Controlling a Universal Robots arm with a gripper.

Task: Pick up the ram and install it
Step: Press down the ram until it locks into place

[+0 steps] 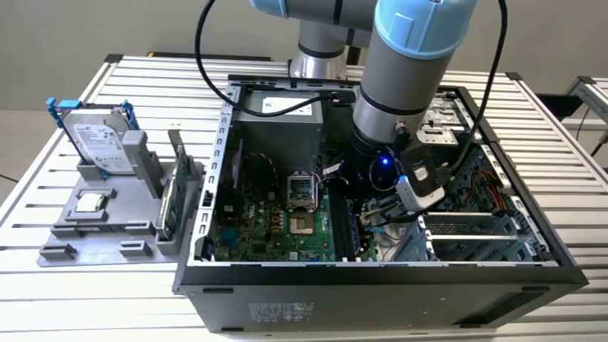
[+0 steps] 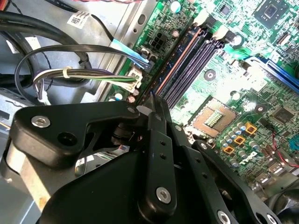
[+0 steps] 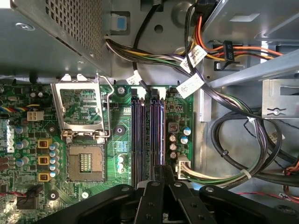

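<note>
Black gripper (image 2: 152,108) hardware sits closest in both wrist views, its jaws pressed close together and tapering to a narrow tip just above the memory slots (image 3: 148,135). Moving across the exterior view from its left, a slatted metal worktop (image 1: 95,299) carries a grey holder (image 1: 95,239) with a silver hard drive (image 1: 100,146) standing in it and a green expansion card (image 1: 176,189) upright at its edge. Next comes an open computer case (image 1: 380,281) with the green motherboard (image 1: 275,221) lying flat inside. The robot arm (image 1: 409,71) reaches down into the case toward that view's right. In the second wrist view, the ram (image 2: 179,59) appears as a thin blue strip seen edge-on. It runs along the slot nearest the case wall and ends right at the fingertips. Whether the jaws pinch the strip or only bear on its edge cannot be told, nor whether it is fully seated. The step in hand looks like insertion rather than pickup. Finishing it would call for a straight, even downward push with the strip kept in line with its slot.
</note>
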